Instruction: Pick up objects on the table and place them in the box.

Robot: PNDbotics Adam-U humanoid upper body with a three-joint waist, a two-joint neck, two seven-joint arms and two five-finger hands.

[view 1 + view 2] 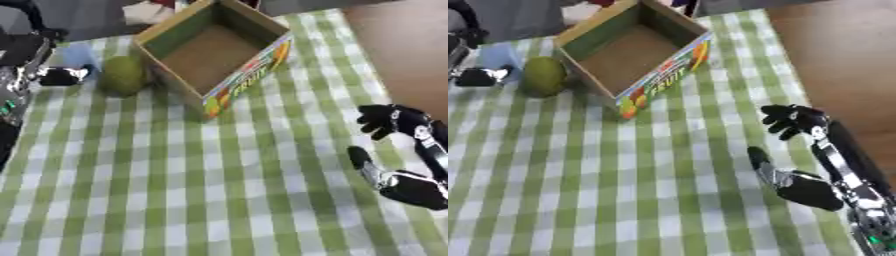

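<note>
At the far left of the frame the left robot hand (61,76) reaches in from the edge, its dark fingertips pointing toward a single green round fruit (122,75). It is just beside the fruit, and I cannot tell whether the fingers are apart or together, nor whether they touch it. A pale blue patch (77,54) lies on the cloth to the left of the fruit; what it is cannot be made out.

The fruit sits on the green-and-white checked tabletop (175,190), right beside the left wall of the one cardboard box (214,47) in the upper middle of the frame. The box is open at the top and its brown floor looks bare, so nothing seems to have been placed yet.

At the right of the frame the right robot hand (798,150) rests over the cloth with fingers spread apart and thumb out, holding nothing.

By this count there is one fruit left to move, one box and two robot hands; the job looks to be near its start, with the grasp on the fruit not yet made.
</note>
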